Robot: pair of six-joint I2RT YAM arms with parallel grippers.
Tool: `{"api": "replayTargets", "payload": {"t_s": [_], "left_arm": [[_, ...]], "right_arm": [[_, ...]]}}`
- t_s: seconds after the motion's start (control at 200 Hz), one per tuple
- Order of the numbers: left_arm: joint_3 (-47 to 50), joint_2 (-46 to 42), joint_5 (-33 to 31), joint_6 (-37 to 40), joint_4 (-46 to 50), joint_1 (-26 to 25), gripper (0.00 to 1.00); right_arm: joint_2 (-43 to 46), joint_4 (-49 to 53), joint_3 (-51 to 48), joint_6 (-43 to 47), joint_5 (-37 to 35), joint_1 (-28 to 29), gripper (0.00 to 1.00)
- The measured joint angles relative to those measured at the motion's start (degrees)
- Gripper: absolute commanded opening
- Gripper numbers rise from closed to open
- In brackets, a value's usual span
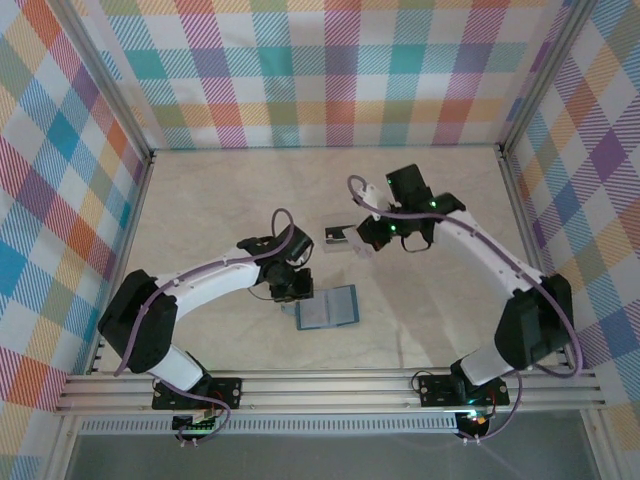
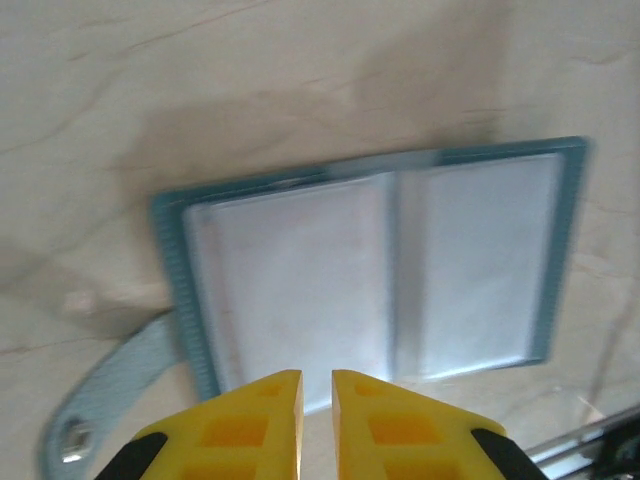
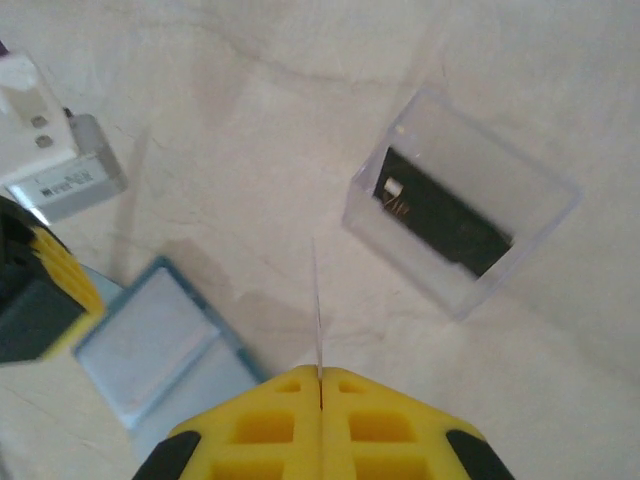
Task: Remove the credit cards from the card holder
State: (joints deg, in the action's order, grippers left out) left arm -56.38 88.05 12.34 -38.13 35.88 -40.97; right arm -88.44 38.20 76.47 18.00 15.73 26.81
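Teal-blue card holder (image 2: 380, 270) is lying open and flat on the pale tabletop (image 1: 220, 200), its grey-blue pocket faces turned up and its side tab (image 2: 100, 385) trailing off one corner. The left hand (image 2: 317, 395) is hovering above the holder's far-left corner, narrowed to a slim gap and gripping nothing. The right hand (image 3: 320, 385) is pinching a thin credit card (image 3: 317, 310), seen edge-on, between the holder and a clear plastic tray (image 3: 530, 190), where a dark credit card (image 3: 445, 215) is lying. The pinched card could twist or slip from so small a grip, or catch the tray wall and shove the light tray. The pocket faces are showing blurred and pale, so any cards remaining inside are impossible to make out, but the held card's pale face is showing from above.
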Motion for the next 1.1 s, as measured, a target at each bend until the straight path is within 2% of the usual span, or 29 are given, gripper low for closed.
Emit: {"api": "replayTargets", "payload": {"t_s": [0.21, 0.575, 0.855, 1.1], "left_arm": [[6.29, -3.45, 0.07, 0.00, 0.00, 2.34, 0.16], [10.75, -7.48, 0.48, 0.02, -0.09, 5.99, 0.17], [10.97, -7.52, 1.29, 0.02, -0.24, 6.25, 0.17], [11.15, -7.50, 1.77, 0.02, -0.46, 6.27, 0.17]], "right_arm": [[-11.37, 6.43, 14.93, 14.60, -4.52, 0.00, 0.00], [-28.09, 16.31, 36.09, 33.35, -9.81, 1.64, 0.00], [-37.35, 21.84, 46.01, 41.18, -12.39, 4.02, 0.00], [-40.79, 24.76, 48.96, 43.45, -13.33, 5.18, 0.00]]}}
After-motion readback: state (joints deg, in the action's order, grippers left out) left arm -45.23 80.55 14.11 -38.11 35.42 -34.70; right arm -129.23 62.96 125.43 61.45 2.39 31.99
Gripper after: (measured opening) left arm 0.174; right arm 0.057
